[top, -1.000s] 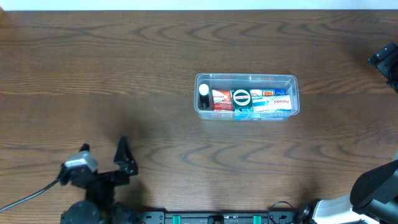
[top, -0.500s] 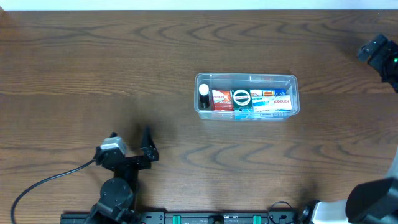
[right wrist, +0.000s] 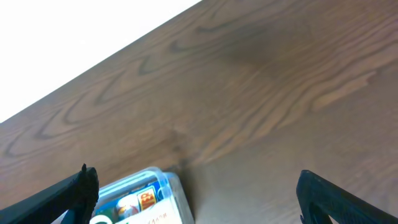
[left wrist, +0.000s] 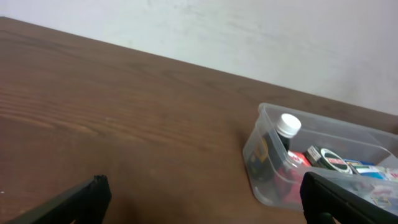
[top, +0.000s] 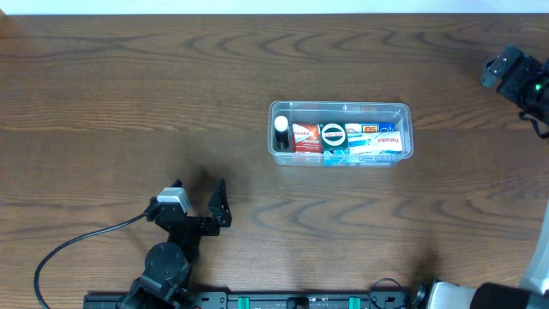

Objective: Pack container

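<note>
The container (top: 340, 107) is a clear plastic tub in the middle of the table, holding a white-capped bottle (top: 280, 126), a red box (top: 306, 136), a green box with a round white logo and a blue-and-white box (top: 377, 141). It also shows in the left wrist view (left wrist: 267, 134) and at the bottom of the right wrist view (right wrist: 163, 180). My left gripper (top: 199, 206) is open and empty near the front edge, left of the container. My right gripper (right wrist: 196, 199) is open and empty; its arm (top: 515, 73) is at the far right edge.
The dark wooden table (top: 129, 103) ends at a white wall along the far side. A black cable (top: 77, 249) trails from the left arm at the front left.
My left gripper has moved to the right and turned toward the container. My right arm has shifted a little left at the far right edge.
</note>
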